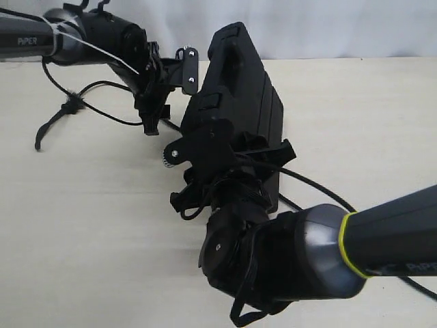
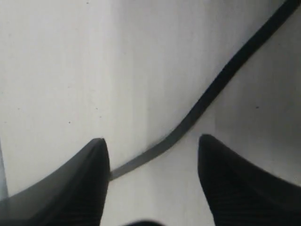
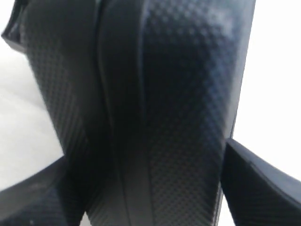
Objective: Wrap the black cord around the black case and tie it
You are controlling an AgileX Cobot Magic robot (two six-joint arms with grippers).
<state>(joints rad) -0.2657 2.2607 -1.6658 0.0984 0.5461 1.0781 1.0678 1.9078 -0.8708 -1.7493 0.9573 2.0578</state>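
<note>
Two grippers are at work over the pale bench point(image 1: 82, 225), with one cord and one case between them. Left gripper point(image 2: 150, 141) hangs near the far left corner with its fingers point(image 2: 84, 183) spread apart, and the black cord point(image 2: 211, 92) runs across the bench between them, untouched as far as I can see. Right gripper point(image 3: 143, 150) straddles the near end of the black case point(image 1: 252, 89), one finger point(image 3: 254, 179) on each side and close against it; I cannot tell whether they are actually squeezing.

That cord is thin and matte, with a fuzzy frayed knot point(image 1: 70, 106) lying towards the far left corner. From there it loops toward the case, and another stretch trails out from beside the case toward the near right corner.

The case is flat, rectangular and matte black, with a fine dimpled texture up close. It is around the middle of the bench, tilted upright. Its lid looks shut, so the contents are hidden.
</note>
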